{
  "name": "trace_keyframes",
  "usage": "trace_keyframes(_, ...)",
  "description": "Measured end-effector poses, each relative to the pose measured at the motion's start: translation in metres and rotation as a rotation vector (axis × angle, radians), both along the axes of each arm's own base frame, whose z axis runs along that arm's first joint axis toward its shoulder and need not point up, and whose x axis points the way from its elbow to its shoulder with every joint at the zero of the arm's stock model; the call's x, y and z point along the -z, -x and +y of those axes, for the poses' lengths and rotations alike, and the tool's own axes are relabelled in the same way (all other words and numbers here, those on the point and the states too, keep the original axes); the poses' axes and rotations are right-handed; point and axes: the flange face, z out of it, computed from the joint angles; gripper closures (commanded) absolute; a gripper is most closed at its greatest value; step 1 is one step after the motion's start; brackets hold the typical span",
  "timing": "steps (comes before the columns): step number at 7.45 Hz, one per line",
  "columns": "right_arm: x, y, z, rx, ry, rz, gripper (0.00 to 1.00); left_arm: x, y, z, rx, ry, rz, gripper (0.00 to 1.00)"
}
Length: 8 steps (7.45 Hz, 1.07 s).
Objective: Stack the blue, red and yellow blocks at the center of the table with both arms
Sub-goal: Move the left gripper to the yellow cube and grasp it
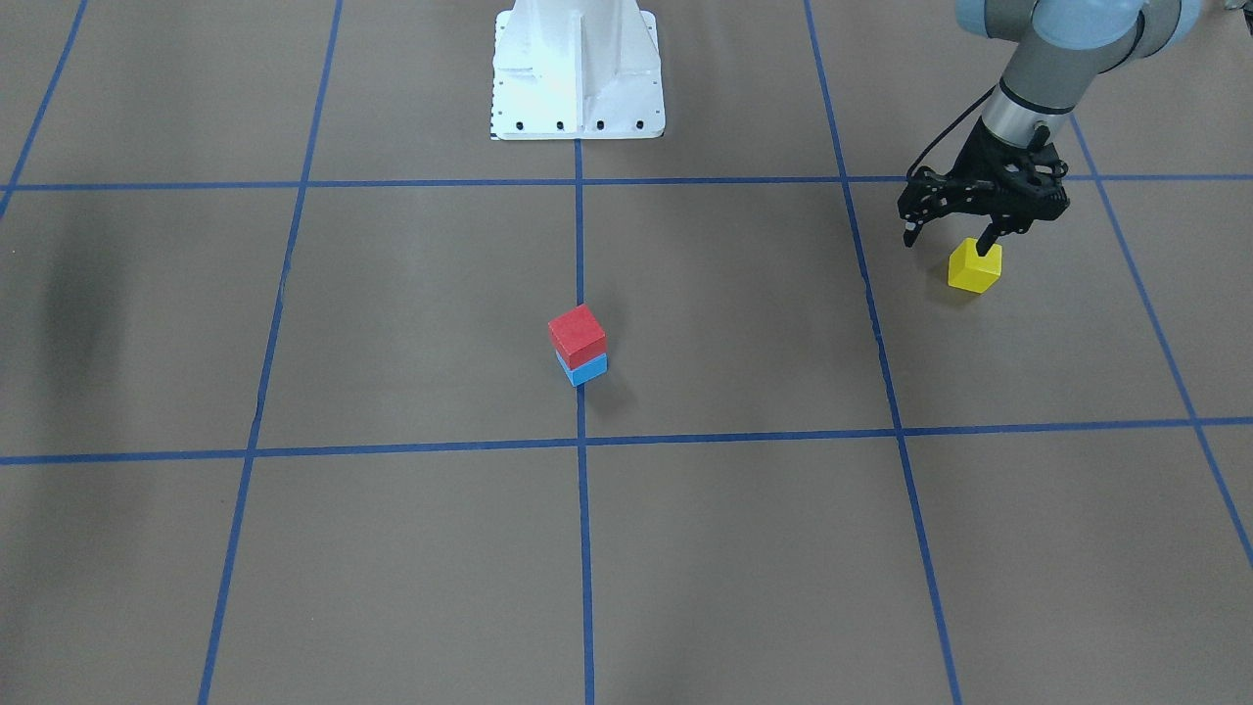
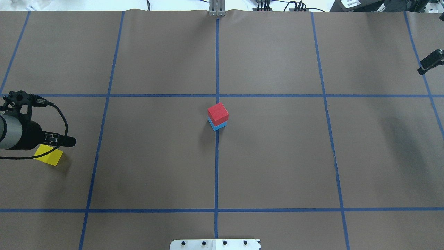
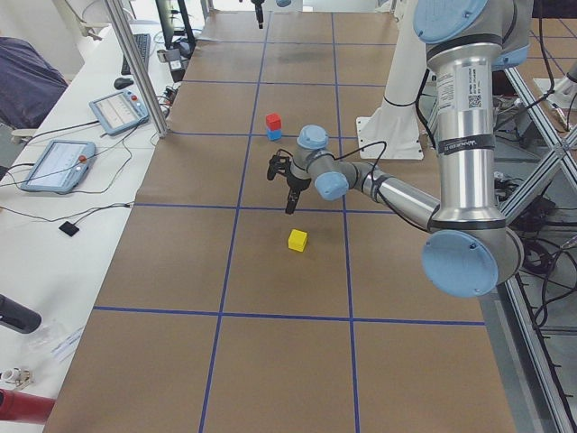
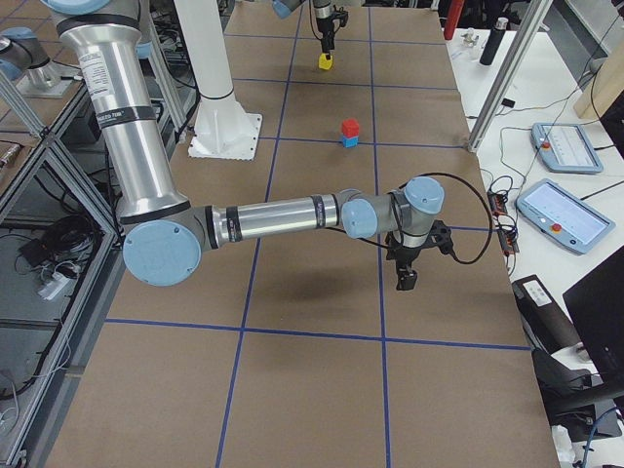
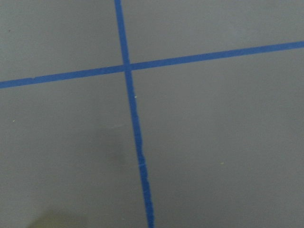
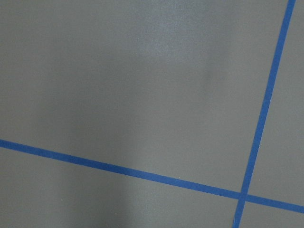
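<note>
A red block sits on a blue block at the table's centre; the stack also shows in the overhead view. A yellow block lies alone on the robot's left side, also seen from overhead. My left gripper is open and empty, and hovers just above the yellow block, apart from it. My right gripper hangs above the table at the far right edge. It holds nothing visible, and I cannot tell whether it is open or shut. Both wrist views show only brown table and blue tape.
The brown table is marked by a blue tape grid. The robot's white base stands at the robot-side edge. Tablets and cables lie on a side bench beyond the table's far edge.
</note>
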Motion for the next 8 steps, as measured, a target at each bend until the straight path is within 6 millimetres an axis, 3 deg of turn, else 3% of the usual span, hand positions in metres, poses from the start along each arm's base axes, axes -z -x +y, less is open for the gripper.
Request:
trace_keyframes(4, -0.001, 0.000, 0.001, 0.000, 0.001, -0.001, 0.01, -0.044, 0.003, 0.003, -0.020, 0.022, -0.046, 0.00)
trace_keyframes(8, -0.002, 0.000, 0.003, -0.003, 0.006, -0.004, 0.01, -0.066, 0.001, 0.001, -0.026, 0.046, -0.075, 0.00)
